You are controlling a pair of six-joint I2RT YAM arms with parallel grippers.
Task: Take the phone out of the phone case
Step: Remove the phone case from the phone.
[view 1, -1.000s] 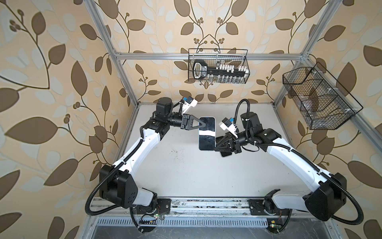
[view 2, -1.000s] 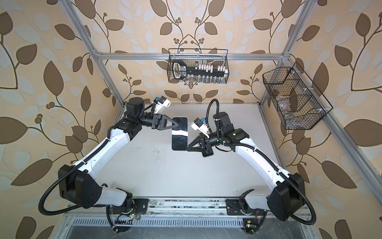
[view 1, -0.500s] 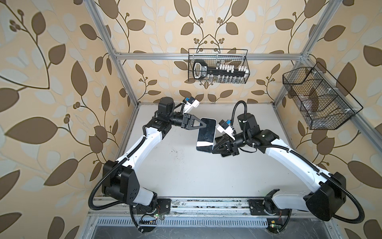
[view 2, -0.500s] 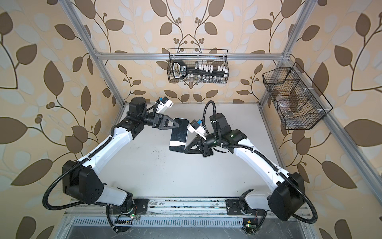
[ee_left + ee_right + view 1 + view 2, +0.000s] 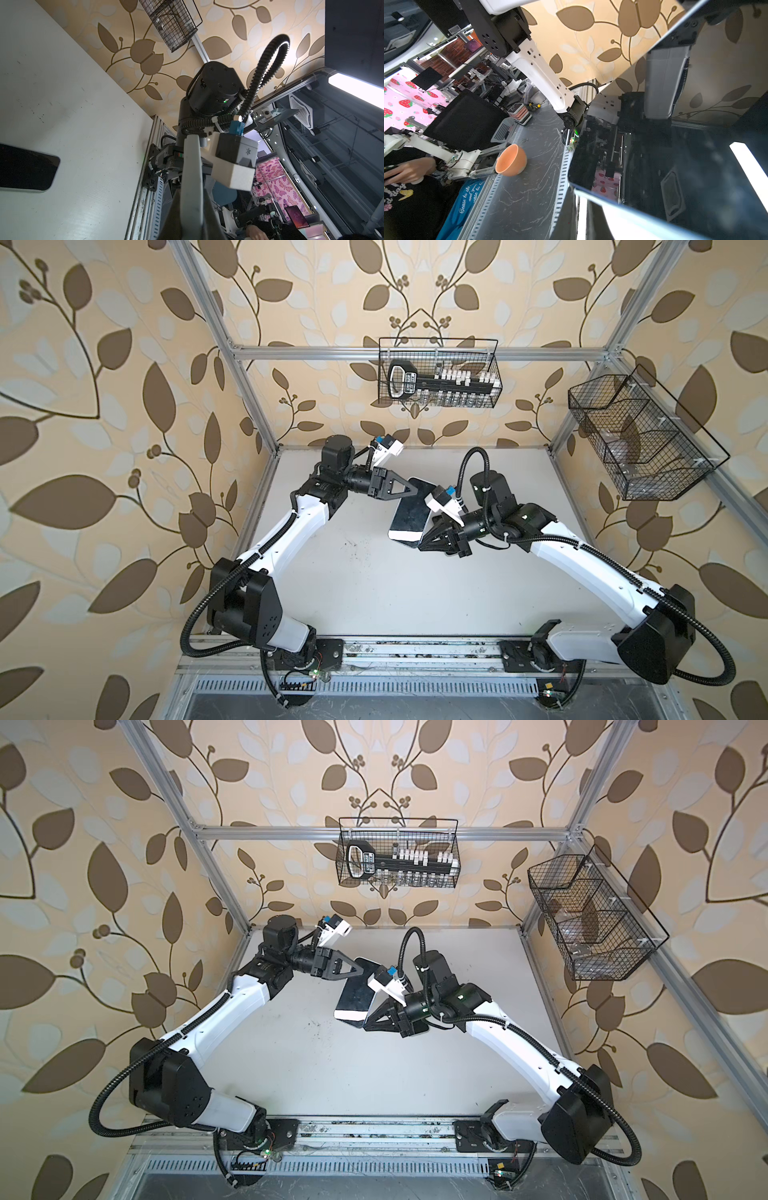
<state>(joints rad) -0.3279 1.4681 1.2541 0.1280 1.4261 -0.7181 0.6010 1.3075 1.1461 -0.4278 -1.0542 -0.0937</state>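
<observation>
A: Comparing with a second back, what shifted?
B: Phone (image 5: pixel 409 512), in its phone case (image 5: pixel 192 166), had tilted askew above the table (image 5: pixel 374 593). Left gripper (image 5: pixel 415 490) clamped its far corner; right gripper (image 5: pixel 424 541) had tightened onto its near edge.

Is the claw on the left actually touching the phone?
Touching. The left wrist view shows the phone edge-on, pinched between the left gripper's fingers; in both top views its tip overlaps the phone's corner.

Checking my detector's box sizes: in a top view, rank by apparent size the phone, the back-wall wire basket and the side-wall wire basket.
Largest: side-wall wire basket.
Then: back-wall wire basket.
Smallest: phone.
The first may hang nearer the camera, so its lead over the second is unsure.
</observation>
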